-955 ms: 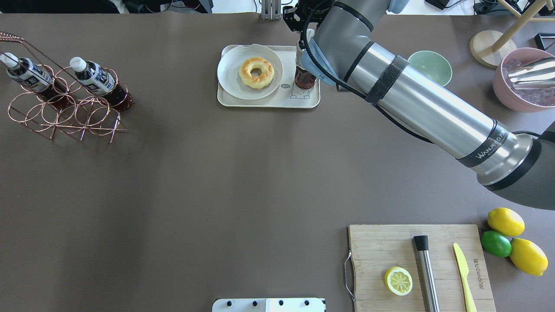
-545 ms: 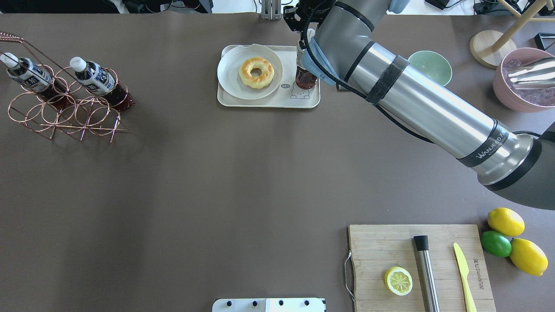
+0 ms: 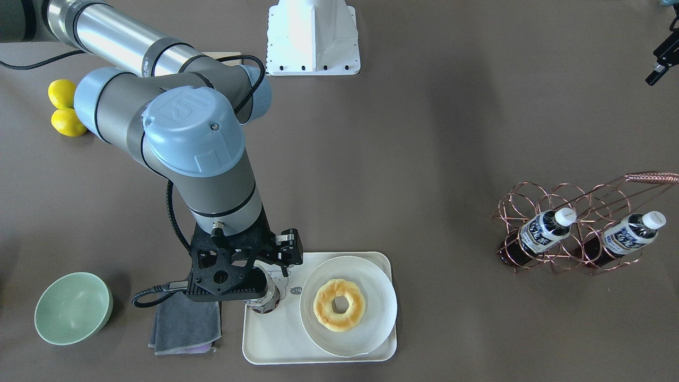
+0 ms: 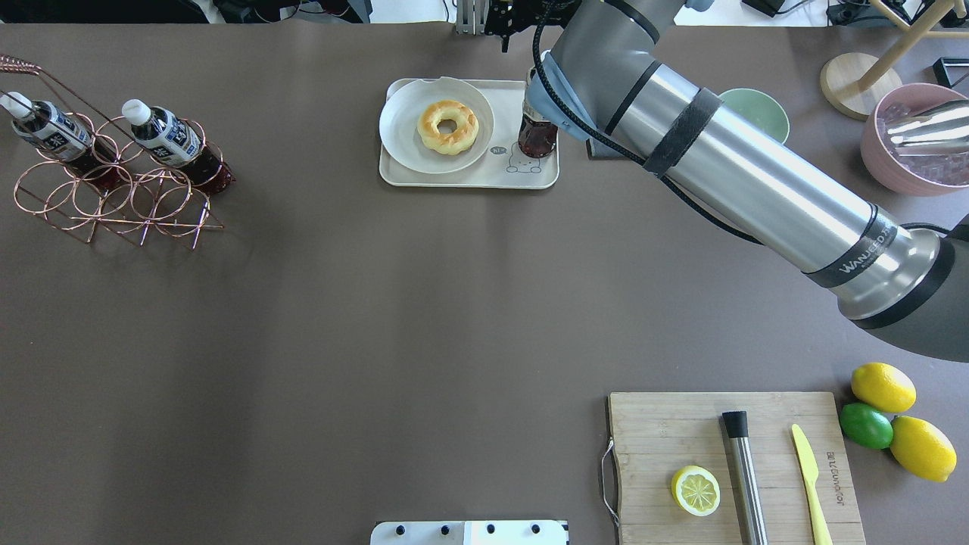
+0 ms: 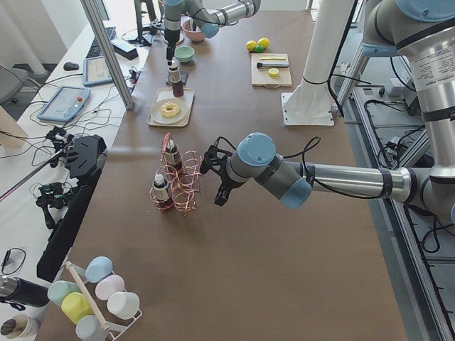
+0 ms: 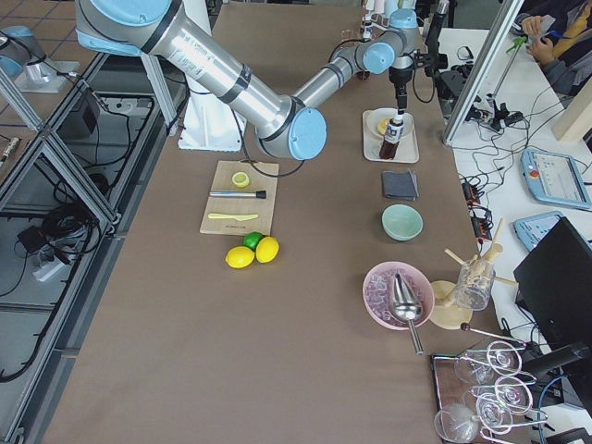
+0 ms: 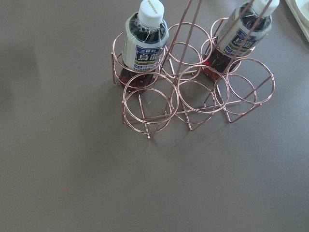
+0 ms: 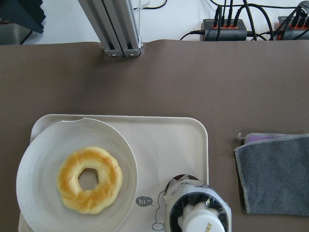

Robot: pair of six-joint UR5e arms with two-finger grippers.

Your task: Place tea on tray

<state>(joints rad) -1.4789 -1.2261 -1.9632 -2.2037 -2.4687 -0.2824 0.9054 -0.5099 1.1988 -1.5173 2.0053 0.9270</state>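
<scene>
One tea bottle (image 4: 537, 136) stands upright on the right part of the cream tray (image 4: 469, 178), by the printed bear. It also shows in the front view (image 3: 263, 301) and at the bottom of the right wrist view (image 8: 198, 215). My right gripper (image 6: 399, 102) hangs straight above the bottle's cap, clear of it, open and empty. In the front view its black body (image 3: 228, 270) hides most of the bottle. Two more tea bottles (image 4: 170, 140) lean in a copper wire rack (image 4: 113, 200). My left gripper (image 5: 213, 177) hovers near that rack; it is open.
A white plate with a doughnut (image 4: 448, 126) fills the tray's left part. A grey cloth (image 3: 185, 323) and a green bowl (image 3: 73, 307) lie beside the tray. A cutting board (image 4: 734, 469) with a lemon half, lemons, a lime and a pink ice bowl (image 4: 916, 144) sit on my right.
My right gripper has let go of the tea bottle and risen up and back. The bottle stays standing on the tray.
</scene>
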